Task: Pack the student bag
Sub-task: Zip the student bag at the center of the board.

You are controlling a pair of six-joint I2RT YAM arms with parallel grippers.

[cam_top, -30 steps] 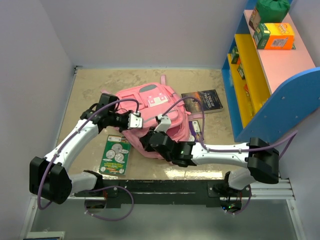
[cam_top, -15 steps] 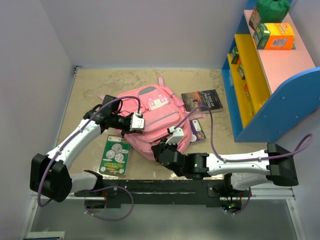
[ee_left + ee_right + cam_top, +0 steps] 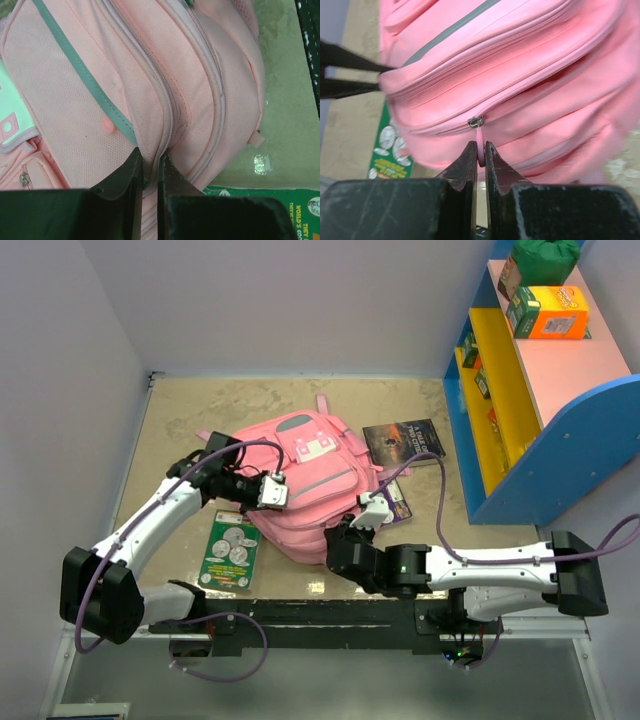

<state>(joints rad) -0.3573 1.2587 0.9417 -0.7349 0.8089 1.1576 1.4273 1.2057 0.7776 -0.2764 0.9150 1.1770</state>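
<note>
The student bag is a large pink backpack with grey trim, lying in the middle of the table. My left gripper reaches it from the left. In the left wrist view this gripper is shut on a fold of the bag's fabric beside a zip seam. My right gripper is at the bag's near edge. Seen from the right wrist, it is shut on the pink zipper pull, which hangs from the metal slider on the bag.
A green book lies flat at the bag's near left. A dark book and a small purple item lie to its right. A blue and yellow shelf holding an orange box stands at the right.
My right gripper has moved rightward along the bag's near edge, staying at about the same height. The bag has settled flatter. My left gripper has barely moved.
</note>
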